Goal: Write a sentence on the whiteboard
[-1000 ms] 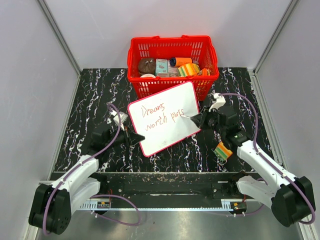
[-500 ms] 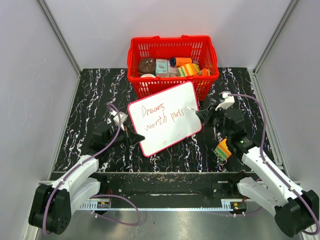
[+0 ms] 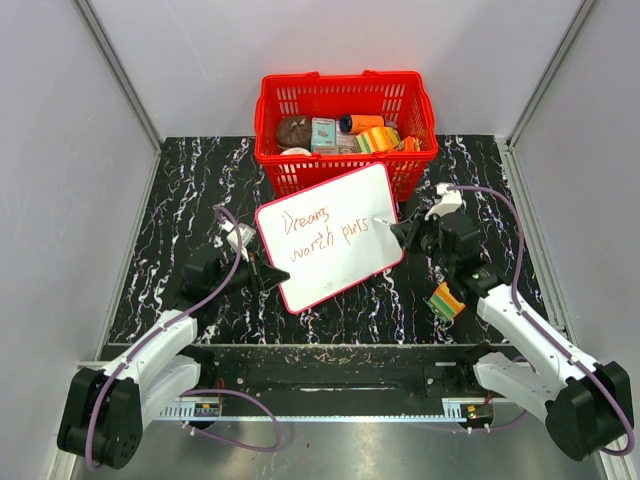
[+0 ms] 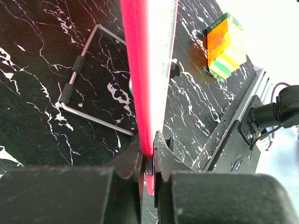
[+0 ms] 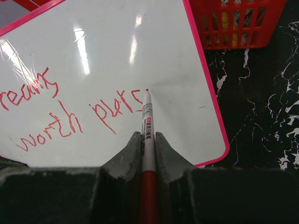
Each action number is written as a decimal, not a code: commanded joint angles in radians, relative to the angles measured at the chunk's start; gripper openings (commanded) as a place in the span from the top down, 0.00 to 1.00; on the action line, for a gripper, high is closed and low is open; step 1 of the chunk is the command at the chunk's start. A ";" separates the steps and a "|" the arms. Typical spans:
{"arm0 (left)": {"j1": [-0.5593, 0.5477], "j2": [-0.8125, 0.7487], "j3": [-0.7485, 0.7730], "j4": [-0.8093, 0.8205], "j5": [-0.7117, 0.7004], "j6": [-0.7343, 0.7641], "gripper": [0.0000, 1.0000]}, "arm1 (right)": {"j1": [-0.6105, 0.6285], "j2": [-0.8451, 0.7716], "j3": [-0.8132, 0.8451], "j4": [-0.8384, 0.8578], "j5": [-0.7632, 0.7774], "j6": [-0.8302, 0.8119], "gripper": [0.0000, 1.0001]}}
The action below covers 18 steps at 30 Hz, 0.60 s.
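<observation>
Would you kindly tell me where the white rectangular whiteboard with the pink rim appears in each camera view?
Top external: the white pink-rimmed whiteboard sits centre, tilted, before the red plastic basket.
Left wrist: edge-on pink strip rising from the left end effector.
Right wrist: fills the upper left.
Shared landmark: the basket, in top external and right wrist only.

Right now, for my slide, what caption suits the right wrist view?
Right tool gripping a marker pen, tip at the whiteboard just past the red handwritten words.
</observation>
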 commanded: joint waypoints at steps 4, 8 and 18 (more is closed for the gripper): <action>0.015 0.000 -0.012 0.015 -0.127 0.095 1.00 | 0.005 0.040 0.054 0.066 -0.012 -0.002 1.00; 0.015 0.000 -0.010 0.015 -0.125 0.095 1.00 | 0.005 0.052 0.058 0.067 -0.023 0.001 1.00; 0.015 -0.003 -0.012 0.015 -0.127 0.097 1.00 | 0.005 0.052 0.051 0.040 -0.037 0.003 1.00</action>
